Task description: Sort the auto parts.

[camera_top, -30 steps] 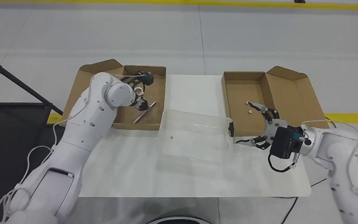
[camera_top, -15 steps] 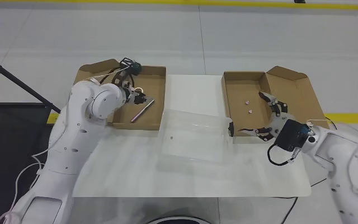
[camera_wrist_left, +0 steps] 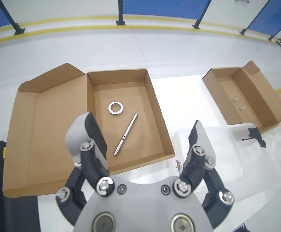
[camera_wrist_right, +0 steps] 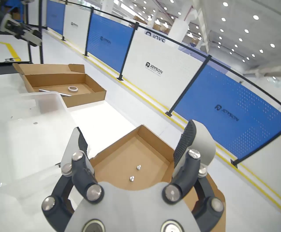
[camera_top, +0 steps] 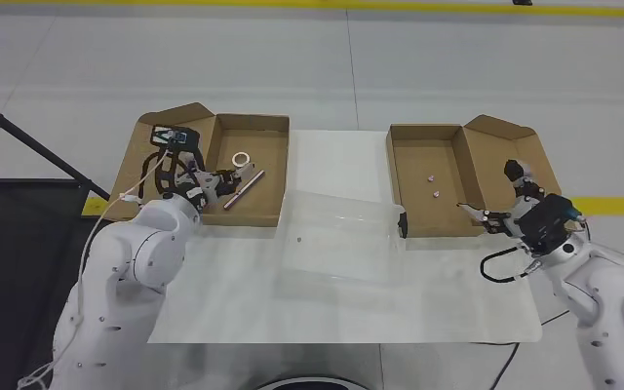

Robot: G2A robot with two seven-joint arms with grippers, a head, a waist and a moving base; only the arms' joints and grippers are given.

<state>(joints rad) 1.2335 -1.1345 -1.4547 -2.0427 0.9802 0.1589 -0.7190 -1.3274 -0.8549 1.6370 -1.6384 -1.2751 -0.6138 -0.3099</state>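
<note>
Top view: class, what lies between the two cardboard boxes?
A clear plastic bin sits between the left box and the right box, on the white table cover; the top view shows it.

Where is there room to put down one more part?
Bare: the table strip between left box and right box, the right box's floor nearer the robot than its two studs, most of the tray. Tightest around the left box's ring and rod.

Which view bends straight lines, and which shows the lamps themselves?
Left wrist view: the yellow floor lines bow like arcs, a wide-lens effect. Right wrist view: rows of ceiling lamps shine as bright dots. Top view: the table keeps straight edges.
</note>
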